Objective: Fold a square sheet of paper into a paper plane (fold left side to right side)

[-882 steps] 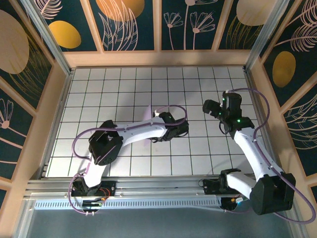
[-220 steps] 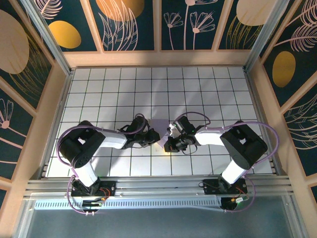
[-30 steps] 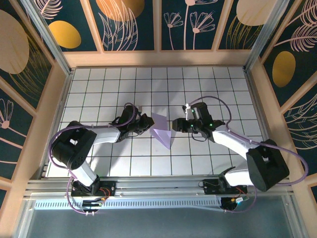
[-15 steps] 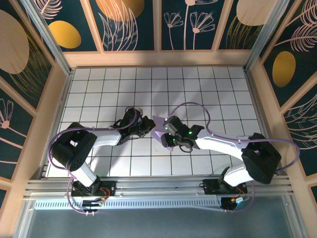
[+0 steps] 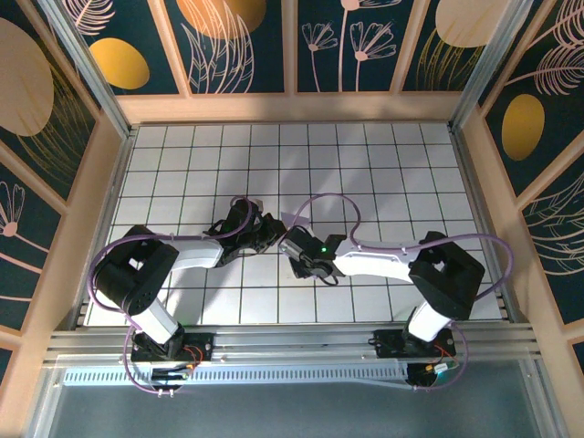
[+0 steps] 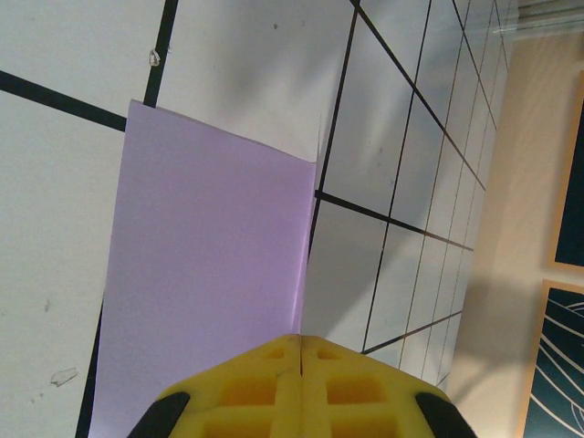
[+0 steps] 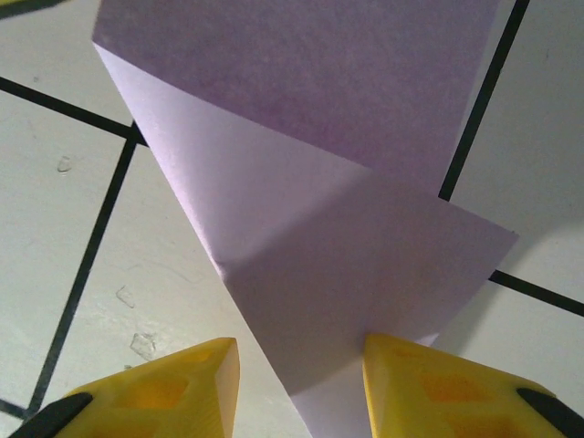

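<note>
Right end effector (image 7: 299,370): open. Its two yellow fingers (image 7: 438,383) stand apart in the lower frame of the right wrist view, on either side of the tapering end of the square sheet of paper (image 7: 365,246). One finger is at the paper's edge and the other is clear of it.

Left end effector (image 6: 299,356): closed, fingertips together, over the near end of the same sheet in the left wrist view. Whether it presses the paper down cannot be told.

The sheet, already creased into overlapping layers, lies flat on the white-tiled counter (image 5: 365,164), at centre frame of the overhead view where the two arms meet.

Judged handling: very light and limp, easily creased, and likely to skid on the smooth tiles. It is best pinned flat with one end effector and taken by a free edge or corner of the top layer with the other.
</note>
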